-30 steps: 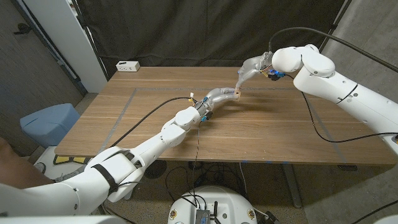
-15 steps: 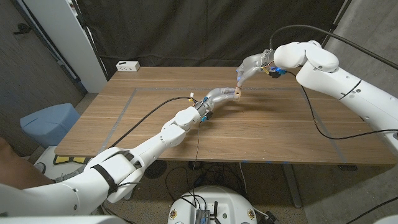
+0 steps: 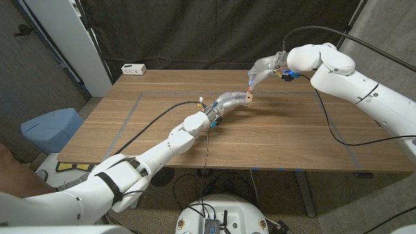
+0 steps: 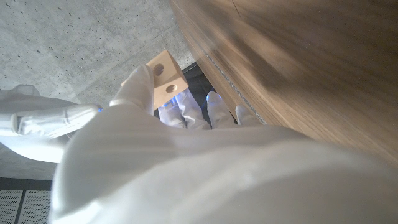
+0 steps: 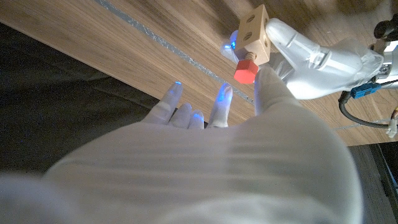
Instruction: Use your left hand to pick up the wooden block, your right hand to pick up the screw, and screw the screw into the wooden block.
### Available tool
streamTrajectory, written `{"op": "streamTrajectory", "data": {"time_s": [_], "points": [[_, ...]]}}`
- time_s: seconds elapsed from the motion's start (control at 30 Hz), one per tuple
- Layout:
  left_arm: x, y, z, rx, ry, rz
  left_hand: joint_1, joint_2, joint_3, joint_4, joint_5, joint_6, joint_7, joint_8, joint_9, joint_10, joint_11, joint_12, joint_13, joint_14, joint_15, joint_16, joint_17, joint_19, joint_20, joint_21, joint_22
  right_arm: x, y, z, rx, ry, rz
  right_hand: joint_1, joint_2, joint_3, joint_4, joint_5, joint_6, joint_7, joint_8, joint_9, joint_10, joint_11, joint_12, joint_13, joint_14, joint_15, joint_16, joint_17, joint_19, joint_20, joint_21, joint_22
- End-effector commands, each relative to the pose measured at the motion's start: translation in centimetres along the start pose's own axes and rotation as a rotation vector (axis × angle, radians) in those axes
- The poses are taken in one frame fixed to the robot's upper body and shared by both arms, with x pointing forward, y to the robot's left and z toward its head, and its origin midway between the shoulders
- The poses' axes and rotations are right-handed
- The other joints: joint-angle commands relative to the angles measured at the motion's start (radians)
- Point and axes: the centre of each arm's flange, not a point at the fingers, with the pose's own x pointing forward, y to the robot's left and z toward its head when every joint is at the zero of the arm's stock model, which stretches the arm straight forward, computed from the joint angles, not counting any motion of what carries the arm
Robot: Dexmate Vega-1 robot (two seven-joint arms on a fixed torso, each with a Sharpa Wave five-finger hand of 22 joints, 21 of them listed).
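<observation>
Now my left hand [image 3: 229, 101] reaches far over the table [image 3: 130, 130], holding the block [image 3: 248, 97] up off the wood near the far right. My right hand [image 3: 263, 70] comes down from the far right, thumb by the red-headed screw [image 5: 246, 70] in the block's end, other fingers spread

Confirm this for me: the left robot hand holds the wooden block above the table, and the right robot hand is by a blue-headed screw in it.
Not quite. The screw has a red head, not blue, as the right wrist view shows. The rest stands: the left robot hand holds the wooden block above the table, and the right robot hand is by the screw in it.
</observation>
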Motion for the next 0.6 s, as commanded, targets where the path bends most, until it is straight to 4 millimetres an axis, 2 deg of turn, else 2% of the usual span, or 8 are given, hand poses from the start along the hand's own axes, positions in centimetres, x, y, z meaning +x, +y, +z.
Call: {"op": "streamTrajectory", "data": {"time_s": [0.03, 0.27, 0.6], "points": [[-0.1, -0.21, 0.11, 0.004, -0.003, -0.001, 0.001, 0.007, 0.006, 0.003, 0.005, 0.052, 0.004, 0.007, 0.002, 0.007, 0.002, -0.003, 0.001, 0.007, -0.054, -0.001, 0.003, -0.001, 0.006, 0.004, 0.004, -0.01, 0.53, -0.16, 0.011, 0.008, -0.007, 0.016, 0.001, 0.01, 0.0, -0.003, 0.013, 0.0, 0.008, 0.001, 0.011, -0.003, 0.006, 0.002, 0.011, -0.019, 0.003, 0.002, 0.012, 0.0, 0.004, 0.003], [-0.25, -0.4, 0.15, 0.005, -0.002, -0.001, 0.001, 0.007, 0.006, 0.003, 0.005, 0.051, 0.006, 0.007, 0.002, 0.007, 0.001, -0.003, 0.001, 0.007, -0.056, -0.001, 0.003, 0.0, 0.005, 0.004, 0.004, -0.25, 0.83, -0.12, 0.015, 0.009, -0.009, 0.024, 0.002, 0.015, 0.002, -0.005, 0.02, 0.0, 0.009, 0.0, 0.013, -0.005, 0.006, 0.003, 0.014, -0.02, 0.005, 0.003, 0.014, -0.002, 0.005, 0.003], [-0.31, -0.55, 0.23, 0.005, -0.004, 0.0, -0.002, 0.006, 0.004, 0.004, 0.005, 0.053, 0.003, 0.007, 0.002, 0.007, 0.002, -0.003, 0.001, 0.008, -0.056, -0.001, 0.003, 0.0, 0.005, 0.004, 0.004, -0.54, 0.94, -0.04, 0.014, 0.007, -0.012, 0.037, 0.001, 0.025, 0.007, -0.01, 0.066, 0.003, 0.028, 0.003, 0.023, -0.007, 0.008, 0.003, 0.017, -0.022, 0.006, 0.007, 0.016, -0.002, 0.004, 0.003]]}}
